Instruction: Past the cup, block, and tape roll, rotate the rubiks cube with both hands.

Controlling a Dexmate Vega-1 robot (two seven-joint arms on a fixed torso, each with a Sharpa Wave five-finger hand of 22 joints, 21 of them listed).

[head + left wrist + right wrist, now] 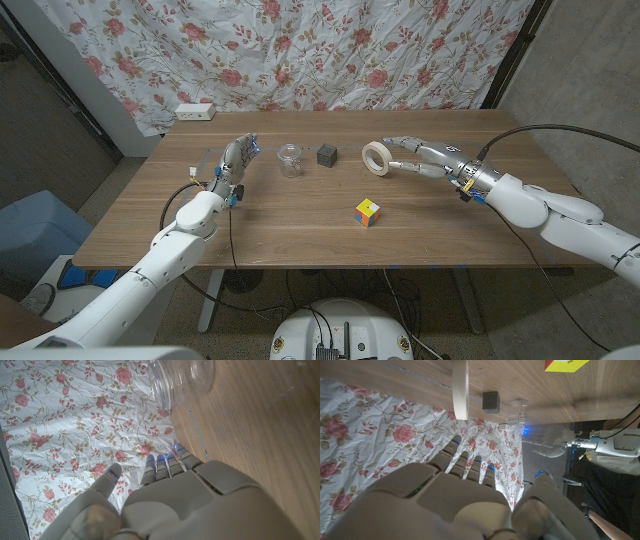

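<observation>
A Rubik's cube [367, 212] stands on the wooden table [300, 230] near its front middle; its yellow corner [565, 364] shows in the right wrist view. Behind it in a row are a clear cup [290, 159], a dark block [327, 155] and a white tape roll [376, 157]. My left hand [232, 168] hovers open left of the cup [182, 377], fingers reaching toward the far edge. My right hand [425, 157] is open just right of the tape roll [460, 390], fingers pointing at it. The block [491, 401] and cup [520, 410] lie beyond the roll.
A floral cloth [300, 50] hangs behind the table. A white power strip [195, 112] lies at the far left corner. A black cable [560, 135] loops over the right side toward my right wrist. Bare wood surrounds the cube.
</observation>
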